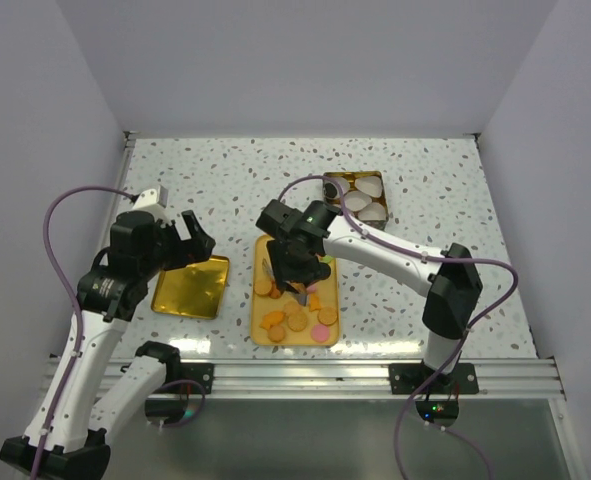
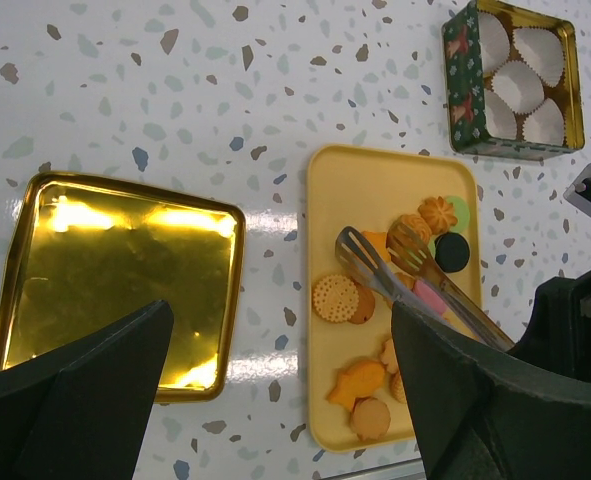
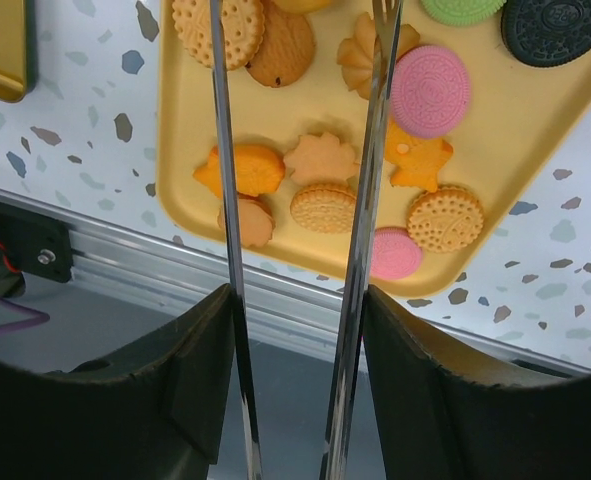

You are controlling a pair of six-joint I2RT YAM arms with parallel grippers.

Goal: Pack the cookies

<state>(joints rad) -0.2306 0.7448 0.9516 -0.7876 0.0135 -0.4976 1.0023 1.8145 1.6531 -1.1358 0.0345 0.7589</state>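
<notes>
Tongs of thin steel [image 3: 225, 200] sit clamped in my right gripper [image 3: 297, 320] w/ tips apart over the yellow plastic tray [image 3: 515, 120], to nip one of the small round & flower-shaped cookies [image 3: 430, 90] on it; my left gripper [image 1: 188, 238] hangs wide, left of tray.

In the top view my right gripper [image 1: 297, 268] covers the middle of the yellow tray [image 1: 258, 338], so the cookies [image 1: 295, 322] under it are hidden. The tongs [image 1: 269, 272] show only as a sliver too small to read. A purple cable [image 1: 347, 206] crosses the tin [image 1: 355, 175] toward the worktop's far edge, masking part of its paper cups [image 1: 372, 190].

From my left wrist, the fingers [image 2: 75, 400] of my left gripper [image 2: 280, 308] are dark blurs cut by the lower edge. One hides the gold lid's [image 2: 115, 270] near edge, the other the tray's near right corner and the tongs' handles.

From my right wrist, the tong tips, a green cookie [image 3: 462, 8] and a black cookie [image 3: 560, 28] run off the top edge.
</notes>
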